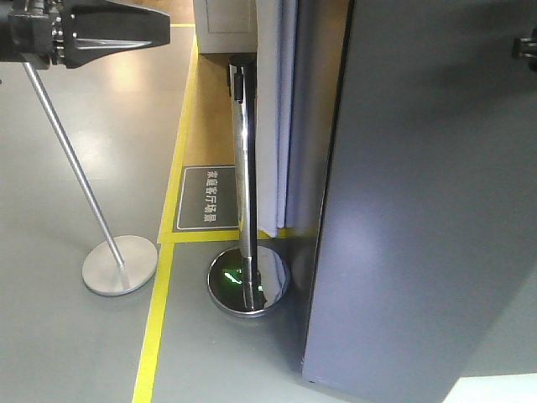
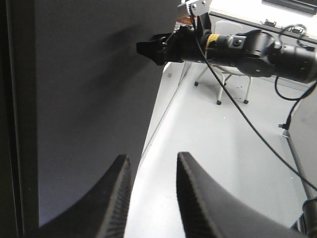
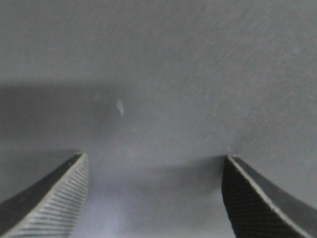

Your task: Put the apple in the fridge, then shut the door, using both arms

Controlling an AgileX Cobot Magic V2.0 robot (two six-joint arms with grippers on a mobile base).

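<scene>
The door (image 1: 428,193) shows its dark grey outer face, filling the right of the front view. It also shows in the left wrist view (image 2: 89,99) and fills the right wrist view (image 3: 158,74). My right gripper (image 3: 154,158) is open and empty, its fingertips against the door face; it also shows in the left wrist view (image 2: 143,49) and at the front view's right edge (image 1: 522,46). My left gripper (image 2: 151,161) is open and empty, held in the air beside the door's edge; it also shows in the front view (image 1: 164,32). The apple and the fridge's inside are hidden.
A chrome stanchion post (image 1: 243,168) on a round base (image 1: 248,281) stands just left of the door. A second leaning post (image 1: 71,159) has a flat grey base (image 1: 119,264). Yellow floor tape (image 1: 155,327) and a grey floor sign (image 1: 208,197) lie nearby. A white curtain (image 1: 277,109) hangs behind.
</scene>
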